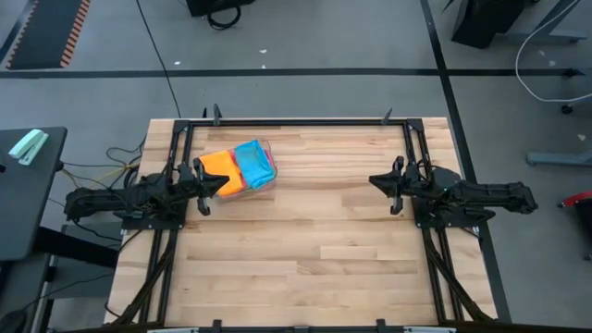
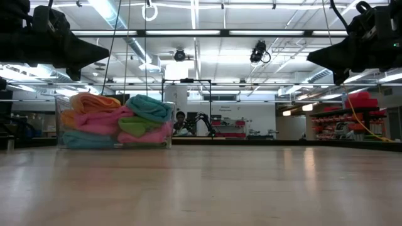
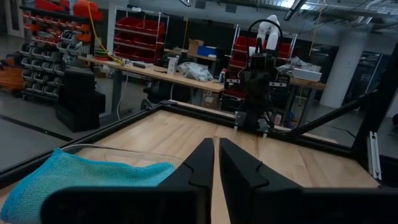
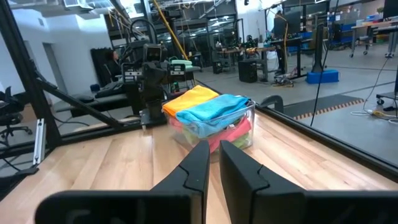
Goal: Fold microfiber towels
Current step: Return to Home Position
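**Arm posture.** The left gripper (image 1: 211, 183) stands at the left edge of the worktop (image 1: 314, 250), level and pointing inward, just beside the clear plastic bin (image 4: 252, 107). The right gripper (image 1: 377, 182) mirrors it at the right edge, well apart from the bin. In each wrist view the two fingers lie almost together, with only a thin slit between them, and nothing is held. Both arms are raised clear of the wood. This matched, raised pose is judged to be the rest posture, with no grasp in hand.

**Load location.** The microfiber towels sit inside the bin, in the far-left quarter of the worktop. They form two folded stacks, side by side:
- The orange towel (image 1: 218, 164) lies over the pink towel (image 2: 100, 122).
- The blue towel (image 1: 254, 162) lies over the green towel (image 2: 135, 125).

Further layers below them are partly hidden.

**Rationale.** Stacking keeps the folds from opening, and the bin walls hold both piles square. No loose cloth shows on the wood, so folding appears complete.
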{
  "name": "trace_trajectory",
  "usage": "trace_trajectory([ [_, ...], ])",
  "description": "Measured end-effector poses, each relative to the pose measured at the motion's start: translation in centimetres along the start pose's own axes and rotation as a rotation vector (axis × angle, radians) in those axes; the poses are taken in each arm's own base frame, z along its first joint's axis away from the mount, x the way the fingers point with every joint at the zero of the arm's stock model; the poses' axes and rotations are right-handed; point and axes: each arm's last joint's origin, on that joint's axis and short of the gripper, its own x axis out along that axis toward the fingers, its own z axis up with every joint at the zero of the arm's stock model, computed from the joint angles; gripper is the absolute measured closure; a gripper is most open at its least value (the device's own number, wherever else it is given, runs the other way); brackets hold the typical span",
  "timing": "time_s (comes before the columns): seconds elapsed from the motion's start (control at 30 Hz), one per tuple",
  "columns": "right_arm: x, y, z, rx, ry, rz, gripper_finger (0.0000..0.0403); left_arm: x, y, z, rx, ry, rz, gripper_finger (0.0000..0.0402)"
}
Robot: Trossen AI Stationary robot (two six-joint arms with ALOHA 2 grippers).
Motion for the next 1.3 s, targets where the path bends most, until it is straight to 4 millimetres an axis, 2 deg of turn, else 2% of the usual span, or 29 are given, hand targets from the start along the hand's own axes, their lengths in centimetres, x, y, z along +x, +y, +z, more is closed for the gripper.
trace_trajectory([
  [0.23, 0.0, 0.01, 0.01, 0.0, 0.0, 0.0, 0.0359, 0.0, 0.0, -0.02, 0.0, 0.001, 0.0, 0.0378],
  [0.53, 0.0, 0.0, 0.01, 0.0, 0.0, 0.0, 0.0359, 0.0, 0.0, -0.01, 0.0, 0.0, 0.0, 0.0366],
  [0.87, 0.0, 0.0, 0.01, 0.0, 0.0, 0.0, 0.0359, 0.0, 0.0, -0.01, 0.0, 0.0, 0.0, 0.0378],
  [1.3, 0.0, 0.01, 0.02, 0.0, -0.001, 0.0, 0.0359, 0.0, 0.0, -0.01, 0.0, 0.0, 0.0, 0.0369],
])
